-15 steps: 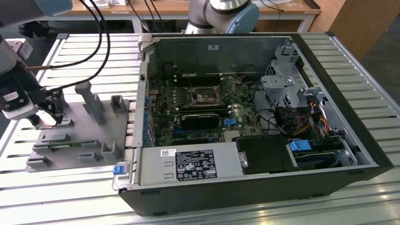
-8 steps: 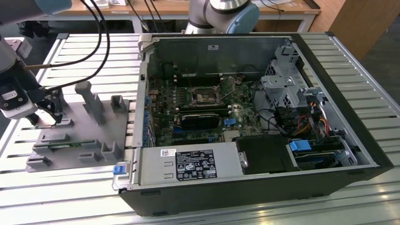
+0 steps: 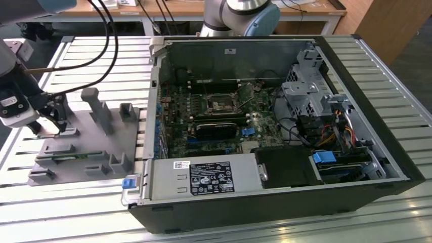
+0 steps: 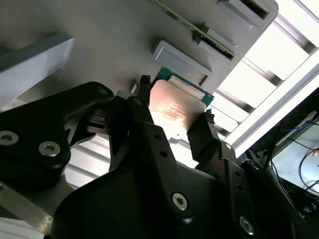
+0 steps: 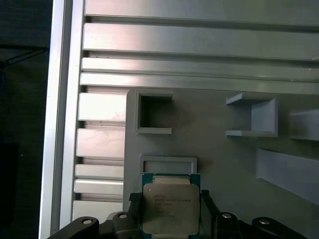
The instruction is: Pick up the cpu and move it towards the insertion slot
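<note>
Claw (image 4: 176,98) clamped on the cpu (image 5: 170,211), right over the grey holder plate (image 5: 224,164)

Both wrist views get in close. The black fingers (image 4: 147,124) press on two opposite edges of the chip, silvery lid up and green board edge peeking out, just beside a small rectangular frame at the holder's edge nearest the counter's (image 5: 199,42) side rail. Can't tell if it's lifted clear. The exterior view gives the wider layout: the arm (image 3: 12,76) hangs at the counter's edge on the exterior view's left, claw pointing down at the holder. The insertion slot (image 3: 221,104) sits well apart, inside the open computer case (image 3: 270,202) mid-counter.
</note>
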`<act>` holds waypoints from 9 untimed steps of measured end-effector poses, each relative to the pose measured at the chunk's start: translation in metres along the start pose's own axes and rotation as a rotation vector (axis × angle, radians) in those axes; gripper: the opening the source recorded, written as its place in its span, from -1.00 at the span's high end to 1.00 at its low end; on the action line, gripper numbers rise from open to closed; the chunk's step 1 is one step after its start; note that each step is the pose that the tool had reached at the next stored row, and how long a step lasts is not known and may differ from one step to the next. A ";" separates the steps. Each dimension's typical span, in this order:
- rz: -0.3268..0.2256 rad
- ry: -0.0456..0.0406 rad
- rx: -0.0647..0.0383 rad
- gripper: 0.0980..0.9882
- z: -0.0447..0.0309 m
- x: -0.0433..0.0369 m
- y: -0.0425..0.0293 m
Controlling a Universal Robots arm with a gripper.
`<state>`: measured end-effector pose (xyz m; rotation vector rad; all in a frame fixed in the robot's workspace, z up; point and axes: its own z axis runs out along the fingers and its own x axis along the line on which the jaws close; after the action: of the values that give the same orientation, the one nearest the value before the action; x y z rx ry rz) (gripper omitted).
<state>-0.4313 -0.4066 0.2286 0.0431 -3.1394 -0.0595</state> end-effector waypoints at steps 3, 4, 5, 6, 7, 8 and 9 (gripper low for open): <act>0.000 -0.0002 0.000 0.00 -0.0012 0.0000 0.0001; 0.000 -0.0001 0.000 0.00 -0.0017 0.0000 0.0001; 0.000 -0.0001 0.000 0.00 -0.0020 0.0000 0.0001; 0.000 -0.0001 0.000 0.00 -0.0023 0.0000 0.0001; 0.000 -0.0003 0.000 0.00 -0.0024 0.0000 0.0001; 0.000 0.0000 0.000 0.00 -0.0028 0.0000 0.0001; 0.000 0.0003 0.000 0.00 -0.0034 0.0000 0.0001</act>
<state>-0.4313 -0.4066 0.2320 0.0431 -3.1391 -0.0592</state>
